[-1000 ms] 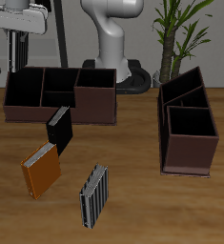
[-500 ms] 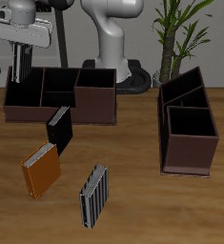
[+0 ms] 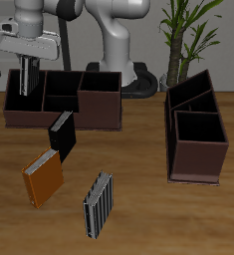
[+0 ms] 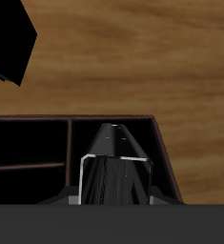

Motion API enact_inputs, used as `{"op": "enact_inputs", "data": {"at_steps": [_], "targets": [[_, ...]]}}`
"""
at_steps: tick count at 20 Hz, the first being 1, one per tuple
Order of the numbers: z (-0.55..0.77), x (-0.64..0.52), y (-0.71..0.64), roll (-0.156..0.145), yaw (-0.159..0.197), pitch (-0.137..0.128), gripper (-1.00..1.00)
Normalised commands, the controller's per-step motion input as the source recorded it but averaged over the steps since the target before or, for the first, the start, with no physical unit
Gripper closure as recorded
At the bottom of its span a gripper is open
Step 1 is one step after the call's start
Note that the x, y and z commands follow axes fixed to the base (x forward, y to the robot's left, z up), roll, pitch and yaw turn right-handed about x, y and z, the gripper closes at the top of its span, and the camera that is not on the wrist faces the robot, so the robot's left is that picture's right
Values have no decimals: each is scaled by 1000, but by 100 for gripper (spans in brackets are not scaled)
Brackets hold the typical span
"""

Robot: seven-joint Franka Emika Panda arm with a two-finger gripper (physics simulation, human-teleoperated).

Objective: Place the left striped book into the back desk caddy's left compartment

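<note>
Lowered and shifted inward since the earlier frames, the pincer pinches the left striped book upright over the left compartment of the back desk caddy, its lower end inside the rim.

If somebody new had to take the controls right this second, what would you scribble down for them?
Gripper: shut on the left striped book, held upright.
Position: book hangs over the left compartment of the back desk caddy, its lower end at about rim height; the wrist view looks down into that dark section.
Done: book picked up and carried to the caddy.
Left: lower it inside, open the gripper, lift clear.
Leave alone: broader striped book, orange book, black book, other caddy.
</note>
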Motion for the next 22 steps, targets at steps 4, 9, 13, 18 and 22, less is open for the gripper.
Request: {"op": "enact_inputs", "data": {"at_steps": [4,9,13,18,22], "targets": [[-198,30,81,9,9,18,100],[-187,14,-4,-1,-13,31,100],[-178,54,-9,-1,-14,25,100],[-203,55,25,7,-4,12,100],[-230,12,41,5,-12,35,100]]}}
